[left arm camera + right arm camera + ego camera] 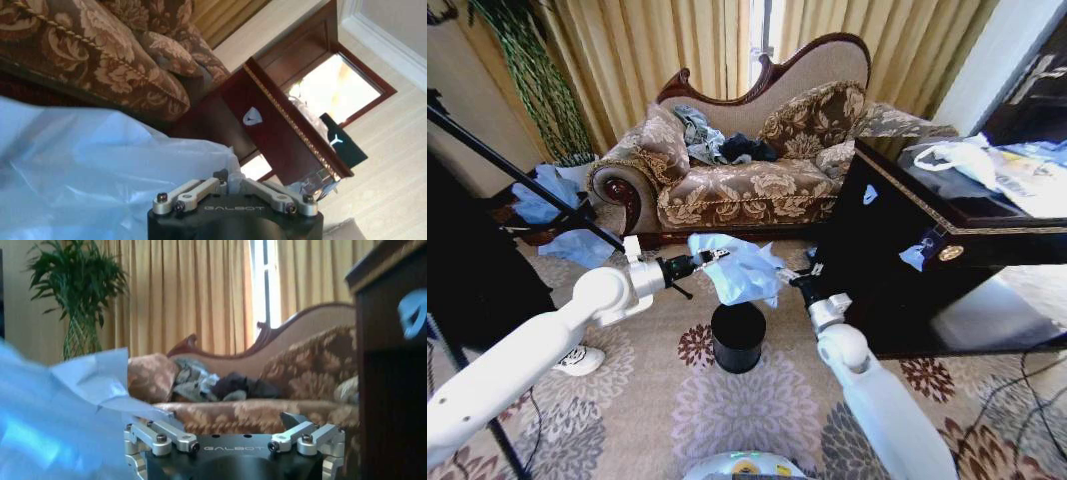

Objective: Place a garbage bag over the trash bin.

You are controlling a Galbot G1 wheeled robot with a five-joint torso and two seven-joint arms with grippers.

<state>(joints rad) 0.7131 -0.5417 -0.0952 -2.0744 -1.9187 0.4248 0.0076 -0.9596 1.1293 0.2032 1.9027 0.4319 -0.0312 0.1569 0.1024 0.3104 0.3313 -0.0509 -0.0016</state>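
Both white arms reach forward with the right hand open while the left hand (717, 257) pinches an edge of the garbage bag (739, 268), holding it just above the trash bin (737, 336) on the carpet, ready for lowering.

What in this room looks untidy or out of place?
Clothes lie heaped on the sofa. Blue plastic sheets lie crumpled on the floor by the sofa's arm. The bin is unlined; the left hand holds the bag above it.
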